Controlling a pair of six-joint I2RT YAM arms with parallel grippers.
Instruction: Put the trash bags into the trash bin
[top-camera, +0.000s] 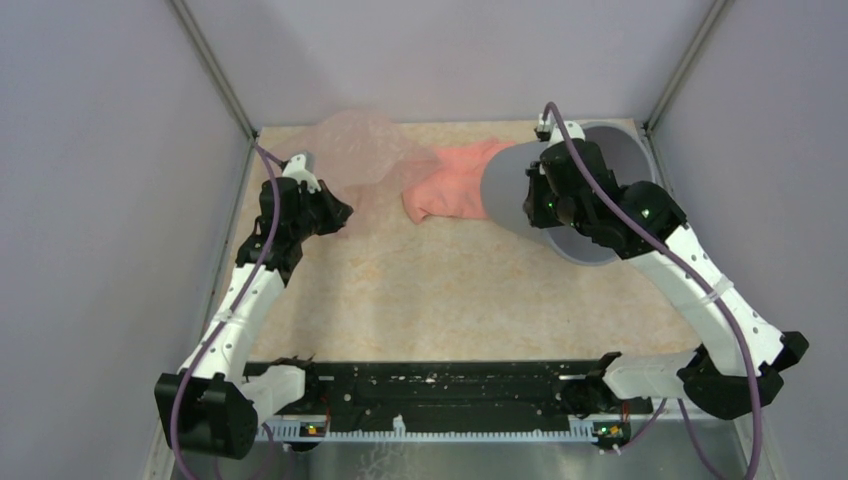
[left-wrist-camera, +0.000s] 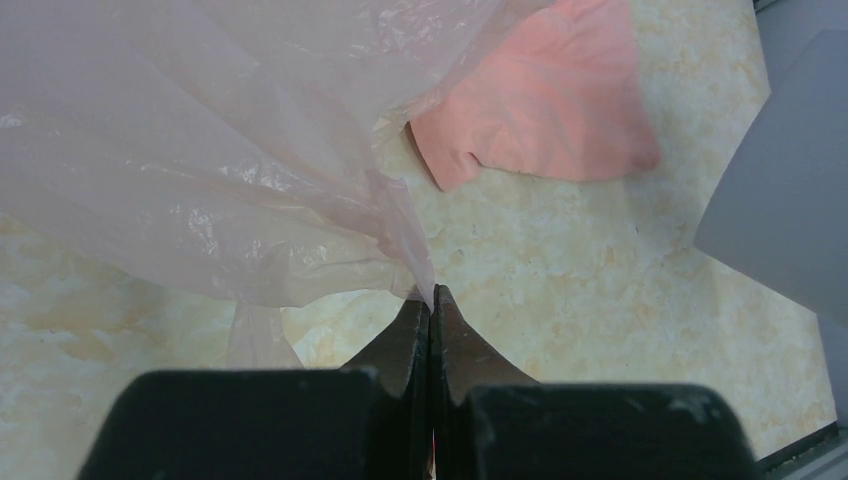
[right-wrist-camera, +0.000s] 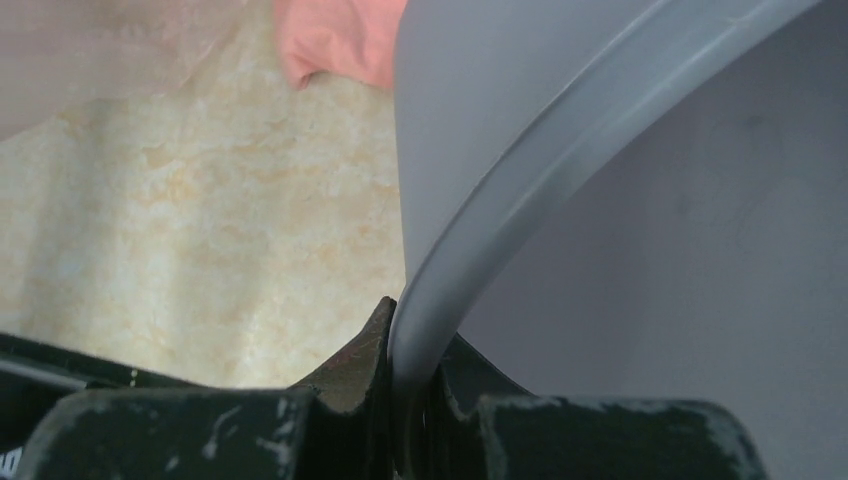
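Left gripper (left-wrist-camera: 432, 300), at ten o'clock on the table (top-camera: 450, 300), is clenched on a corner of the see-through pink trash bag (left-wrist-camera: 200, 150). Right gripper (right-wrist-camera: 408, 345) grasps the rim of the tilted grey trash bin (right-wrist-camera: 470, 150) at two o'clock. A salmon sheet (top-camera: 450, 180) lies between them.

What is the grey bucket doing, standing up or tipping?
Tipped: the trash bin leans sideways, its rim pinched by the right hand.

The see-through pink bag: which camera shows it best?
The left wrist view: the pale pink film bag fills its upper left, creases clear, an edge pinched in the shut left gripper. The top view shows a faint shape far left on the table; the right wrist view catches just a corner.
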